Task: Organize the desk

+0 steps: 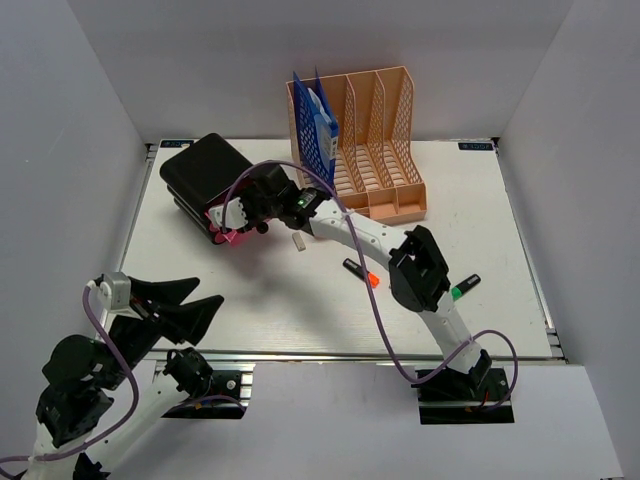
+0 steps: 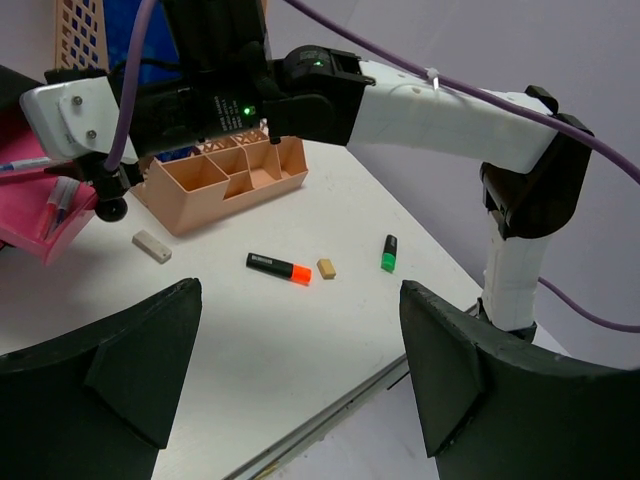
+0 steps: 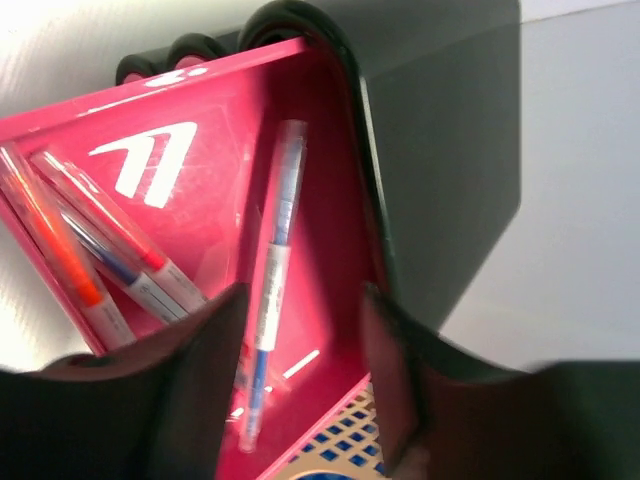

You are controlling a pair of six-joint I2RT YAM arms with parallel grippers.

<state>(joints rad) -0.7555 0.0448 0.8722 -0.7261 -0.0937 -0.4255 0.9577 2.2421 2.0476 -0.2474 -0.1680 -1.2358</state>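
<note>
The white desk (image 1: 250, 310) holds an open black pencil case (image 1: 203, 168) with a pink inside (image 3: 320, 190) at the back left. My right gripper (image 1: 228, 224) hangs over the pink inside, and in the right wrist view it (image 3: 305, 300) is open. A blue pen (image 3: 272, 290) lies in the case between the fingers, close to the left one, with other pens (image 3: 110, 265) beside it. My left gripper (image 1: 205, 300) is open and empty over the near left of the desk, as the left wrist view (image 2: 300, 300) also shows.
A peach mesh file rack (image 1: 375, 150) with blue folders (image 1: 318, 125) stands at the back. Loose on the desk are an orange highlighter (image 2: 280, 267), a tan eraser (image 2: 326, 268), a green highlighter (image 2: 389, 253) and a white eraser (image 2: 152, 245). A metal rail (image 1: 330, 357) runs along the near edge.
</note>
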